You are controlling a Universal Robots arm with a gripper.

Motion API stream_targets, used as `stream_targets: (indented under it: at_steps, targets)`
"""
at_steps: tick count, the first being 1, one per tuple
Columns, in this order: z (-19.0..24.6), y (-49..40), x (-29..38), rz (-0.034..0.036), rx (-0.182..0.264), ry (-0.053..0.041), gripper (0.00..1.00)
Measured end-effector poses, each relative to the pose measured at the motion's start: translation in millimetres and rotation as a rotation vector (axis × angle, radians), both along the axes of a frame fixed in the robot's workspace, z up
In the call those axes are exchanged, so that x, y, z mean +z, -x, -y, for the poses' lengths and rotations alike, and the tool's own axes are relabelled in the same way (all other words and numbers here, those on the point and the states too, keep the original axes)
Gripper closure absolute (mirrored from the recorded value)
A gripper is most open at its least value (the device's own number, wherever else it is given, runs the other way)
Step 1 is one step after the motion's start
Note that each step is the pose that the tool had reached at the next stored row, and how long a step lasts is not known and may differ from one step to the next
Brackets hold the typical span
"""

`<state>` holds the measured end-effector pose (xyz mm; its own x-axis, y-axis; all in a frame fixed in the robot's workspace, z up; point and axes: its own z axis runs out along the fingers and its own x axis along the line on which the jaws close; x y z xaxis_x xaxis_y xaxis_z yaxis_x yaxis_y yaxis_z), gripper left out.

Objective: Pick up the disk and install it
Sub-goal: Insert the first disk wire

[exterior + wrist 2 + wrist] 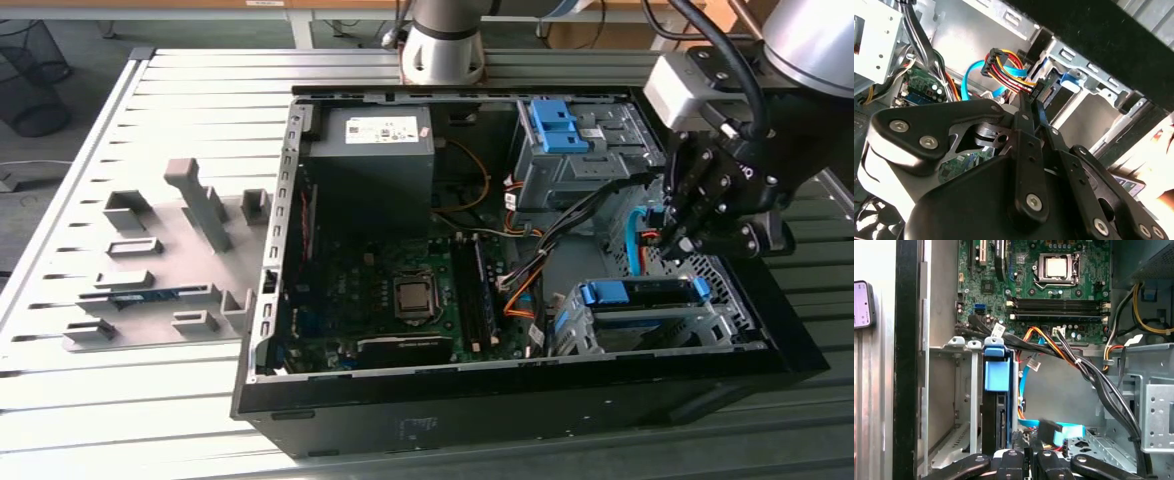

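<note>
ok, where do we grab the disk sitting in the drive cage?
The blue bracket end, from the case's open side. The disk stands edge-on between the drive cage walls, so its flat faces are covered, and that end sticks out.

Uneven, strong daylight falls across the scene; the open computer case is dim inside. In the second wrist view glare whitens one corner and the near tool blurs.

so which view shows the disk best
The first wrist view: the disk stands edge-on in its metal cage, blue bracket facing the camera. The exterior view shows it seated in the cage; the second wrist view, a blue glimpse.
</note>
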<state>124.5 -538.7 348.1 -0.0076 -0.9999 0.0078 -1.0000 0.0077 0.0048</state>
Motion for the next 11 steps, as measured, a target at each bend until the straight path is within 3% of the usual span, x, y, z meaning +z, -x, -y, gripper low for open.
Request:
stream_targets:
  at_steps: [3, 8, 11]
  targets:
    - [2.0, 1.9, -1.2, 0.0007, 0.000, -0.0007, 0.83]
    - [11.4, 2.9, -4.5, 0.0025, 0.004, -0.0014, 0.83]
    - [12.6, 4.8, -6.9, 0.0115, 0.004, -0.0025, 0.83]
